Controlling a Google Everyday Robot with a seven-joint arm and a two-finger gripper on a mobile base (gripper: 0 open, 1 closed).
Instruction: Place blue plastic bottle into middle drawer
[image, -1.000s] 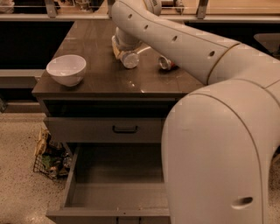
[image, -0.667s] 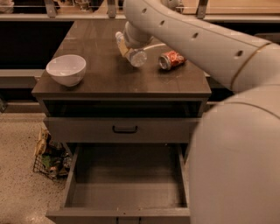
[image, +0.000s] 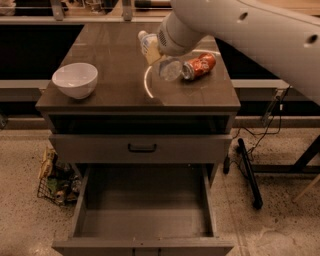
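The blue plastic bottle (image: 161, 59) is clear with a white cap and a pale label. It is tilted, cap up-left, above the cabinet top just left of the orange-red soda can (image: 199, 65). My gripper (image: 154, 54) is at the end of the white arm that comes in from the upper right. It is shut on the bottle's middle, and a yellowish finger (image: 152, 56) shows against the label. The middle drawer (image: 145, 212) is pulled open low at the front, with a bare grey floor.
A white bowl (image: 75, 80) sits on the left of the cabinet top (image: 115, 60). A closed drawer front with a dark handle (image: 141, 147) is above the open drawer. A wire basket (image: 54, 181) stands on the floor at the left. A black stand (image: 248, 172) is at the right.
The white arm has drawn back up and to the right, uncovering the open drawer and the can. The bottle stays in the gripper and sits slightly higher than before.
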